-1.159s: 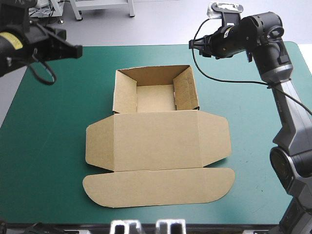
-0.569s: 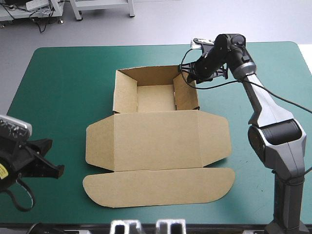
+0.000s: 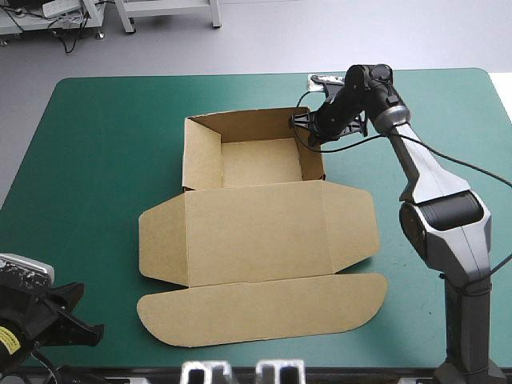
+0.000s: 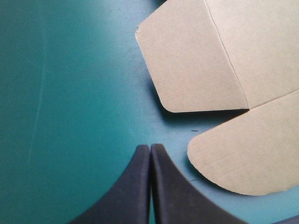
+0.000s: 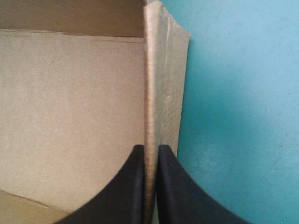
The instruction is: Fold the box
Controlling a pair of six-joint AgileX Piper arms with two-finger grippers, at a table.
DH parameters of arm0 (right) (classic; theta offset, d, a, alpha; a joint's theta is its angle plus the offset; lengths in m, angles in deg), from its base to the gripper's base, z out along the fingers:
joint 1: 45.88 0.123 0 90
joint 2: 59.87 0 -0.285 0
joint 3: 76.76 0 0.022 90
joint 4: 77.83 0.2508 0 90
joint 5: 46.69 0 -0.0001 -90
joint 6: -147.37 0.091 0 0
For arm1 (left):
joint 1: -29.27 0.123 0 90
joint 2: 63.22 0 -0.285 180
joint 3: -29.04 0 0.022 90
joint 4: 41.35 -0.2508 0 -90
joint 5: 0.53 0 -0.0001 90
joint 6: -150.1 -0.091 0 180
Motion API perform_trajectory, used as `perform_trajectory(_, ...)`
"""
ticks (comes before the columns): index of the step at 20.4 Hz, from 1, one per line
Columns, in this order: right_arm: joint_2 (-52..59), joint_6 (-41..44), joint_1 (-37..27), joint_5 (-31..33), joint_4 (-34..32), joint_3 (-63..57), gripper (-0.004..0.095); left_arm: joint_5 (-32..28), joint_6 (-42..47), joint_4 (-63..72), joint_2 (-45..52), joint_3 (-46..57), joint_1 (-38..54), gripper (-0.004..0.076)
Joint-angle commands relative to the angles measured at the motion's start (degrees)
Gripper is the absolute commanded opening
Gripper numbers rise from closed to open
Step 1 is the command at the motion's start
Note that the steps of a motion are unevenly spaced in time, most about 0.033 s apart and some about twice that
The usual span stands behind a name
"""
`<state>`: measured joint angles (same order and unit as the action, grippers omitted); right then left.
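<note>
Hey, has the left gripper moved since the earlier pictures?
Yes. The left gripper has travelled down the left side of the table, from its far corner to its near corner, ending left of the box.

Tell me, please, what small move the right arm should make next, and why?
Probably pull the box to the right with the right gripper: it is shut on the right wall of the box, which already stands upright, while the lid lies flat.
</note>
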<state>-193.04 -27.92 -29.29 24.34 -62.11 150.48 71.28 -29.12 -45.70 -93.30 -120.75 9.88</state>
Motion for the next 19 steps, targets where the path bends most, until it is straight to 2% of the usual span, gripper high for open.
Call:
perform_trajectory(1,6.8,-0.6,-0.7,0.6,-0.9,1.2,-0.0001,-1.7,0.6,-1.3,-0.6,-1.1,-0.3,-0.001)
perform_trajectory(3,9.2,-0.4,-1.6,0.6,-4.6,1.2,-0.0001,-1.7,0.6,-2.8,-0.6,-1.1,-0.3,-0.001)
perform_trajectory(7,17.1,-0.9,-8.6,0.7,-9.5,0.4,-0.0001,-2.4,0.6,-5.6,-0.6,-1.1,-0.3,-0.001)
perform_trajectory(11,25.1,-3.1,-20.5,0.6,-17.5,-13.0,-0.0001,-6.2,0.8,-5.7,-0.6,-1.1,-0.3,-0.001)
perform_trajectory(13,27.3,-4.7,-29.0,0.6,-22.0,-23.0,-0.0001,-6.5,0.8,-5.7,-0.6,-1.1,-0.3,-0.001)
perform_trajectory(17,27.0,-6.8,-39.3,-3.8,-20.3,-28.8,-0.0001,-6.5,0.8,-5.7,-0.6,-1.1,-0.3,-0.001)
perform_trajectory(19,26.1,-9.1,-40.9,-5.3,-20.8,-29.3,0.0001,-6.5,0.8,-5.7,-0.6,-1.1,-0.3,-0.001)
